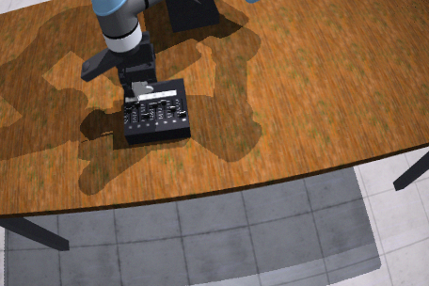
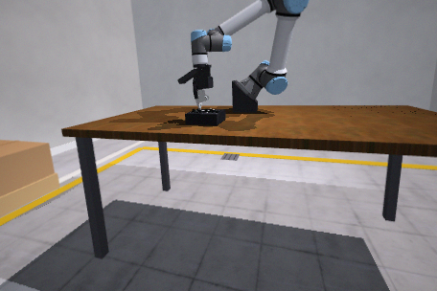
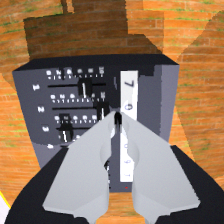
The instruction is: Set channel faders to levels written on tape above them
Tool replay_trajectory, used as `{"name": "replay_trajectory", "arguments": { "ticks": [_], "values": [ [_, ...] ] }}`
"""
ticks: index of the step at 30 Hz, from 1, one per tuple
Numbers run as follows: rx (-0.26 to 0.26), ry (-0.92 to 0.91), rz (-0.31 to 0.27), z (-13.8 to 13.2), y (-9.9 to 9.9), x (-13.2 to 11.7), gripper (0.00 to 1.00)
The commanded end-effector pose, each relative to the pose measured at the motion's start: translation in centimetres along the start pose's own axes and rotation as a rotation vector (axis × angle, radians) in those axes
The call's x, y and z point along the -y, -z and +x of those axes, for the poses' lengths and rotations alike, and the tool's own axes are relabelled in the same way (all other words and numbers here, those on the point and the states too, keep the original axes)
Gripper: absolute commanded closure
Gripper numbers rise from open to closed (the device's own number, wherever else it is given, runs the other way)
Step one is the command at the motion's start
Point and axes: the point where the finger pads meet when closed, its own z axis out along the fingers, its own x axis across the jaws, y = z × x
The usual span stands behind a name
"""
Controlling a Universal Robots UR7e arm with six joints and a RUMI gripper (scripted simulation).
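1. Table [image 1: 306, 83], wooden with dark legs, carries everything; the lighting desk sits on it just in front of my base [image 1: 192, 12].
2. Arm links of mine [image 2: 249, 12] fold up and over from that base, so my wrist hangs straight down above the desk's back edge.
3. Lighting desk [image 1: 157, 130]: a small black box with a row of faders [image 1: 155, 112] running across its face.
4. Gripper [image 3: 118, 120]: my two pale fingers are pressed together with nothing between them, tips poised over the desk's rear-left corner.
5. Tape strip [image 3: 128, 95], white and running along the desk's back edge above the faders, lies right beneath my fingertips; a 7 is readable on it.
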Motion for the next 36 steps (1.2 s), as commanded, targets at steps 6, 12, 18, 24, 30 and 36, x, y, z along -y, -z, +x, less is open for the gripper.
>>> {"name": "replay_trajectory", "arguments": {
  "ticks": [6, 12, 18, 24, 30, 36],
  "values": [
    [0.001, 0.0, 0.001, -0.3, 0.1, 0.0, 1.0],
    [0.001, 0.0, 0.001, -0.6, 0.1, 0.0, 1.0],
    [0.001, 0.0, 0.001, -0.9, 0.1, 0.0, 1.0],
    [0.001, 0.0, 0.001, -1.2, 0.1, 0.0, 1.0],
    [0.001, 0.0, 0.001, -1.6, 0.1, 0.0, 1.0],
    [0.001, 0.0, 0.001, -1.8, 0.1, 0.0, 1.0]
  ]
}}
